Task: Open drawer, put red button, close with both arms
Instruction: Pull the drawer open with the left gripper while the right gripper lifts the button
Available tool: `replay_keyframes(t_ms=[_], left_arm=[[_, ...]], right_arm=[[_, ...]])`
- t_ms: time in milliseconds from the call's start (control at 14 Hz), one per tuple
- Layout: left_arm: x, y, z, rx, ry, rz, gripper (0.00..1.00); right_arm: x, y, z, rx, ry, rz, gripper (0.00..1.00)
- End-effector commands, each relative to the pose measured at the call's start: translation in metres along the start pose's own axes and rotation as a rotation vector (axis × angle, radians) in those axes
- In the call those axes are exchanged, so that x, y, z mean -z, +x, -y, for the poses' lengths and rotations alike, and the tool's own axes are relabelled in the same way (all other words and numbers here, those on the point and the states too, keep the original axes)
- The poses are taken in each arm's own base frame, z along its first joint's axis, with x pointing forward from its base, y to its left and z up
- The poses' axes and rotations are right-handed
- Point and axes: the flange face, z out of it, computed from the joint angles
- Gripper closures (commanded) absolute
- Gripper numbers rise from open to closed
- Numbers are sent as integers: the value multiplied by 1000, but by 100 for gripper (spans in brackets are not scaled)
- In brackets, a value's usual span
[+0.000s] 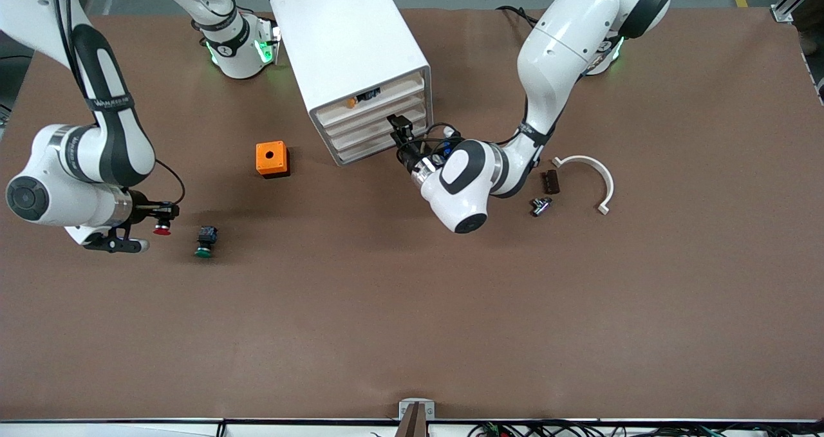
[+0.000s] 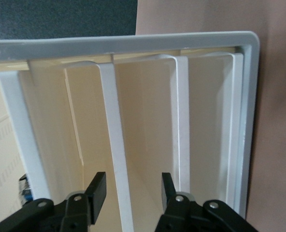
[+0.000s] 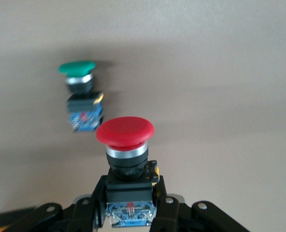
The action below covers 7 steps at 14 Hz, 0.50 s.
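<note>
Red button [image 3: 126,159] sits clamped between the right gripper's [image 3: 128,205] fingers [image 3: 95,203].

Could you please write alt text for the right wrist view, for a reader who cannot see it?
The right gripper is shut on the red button, clamping its black-and-blue body with the red cap pointing away from the camera. The green button lies on the brown table nearby.

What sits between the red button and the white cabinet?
The right hand grips the red button toward the right arm's end. The orange box lies roughly between it and the cabinet. The drawers look shut; the left hand is open at their fronts.
</note>
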Motion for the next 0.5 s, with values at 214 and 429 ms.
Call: replay_keyframes(t_ms=[214,429], left_arm=[[-12,-8,6,18,37,5,57],[-21,-12,10,15,46,1,57]], right_arm=[[104,-61,91,-158,-46,14,94],[143,-76,137,-190,-78,28,94]])
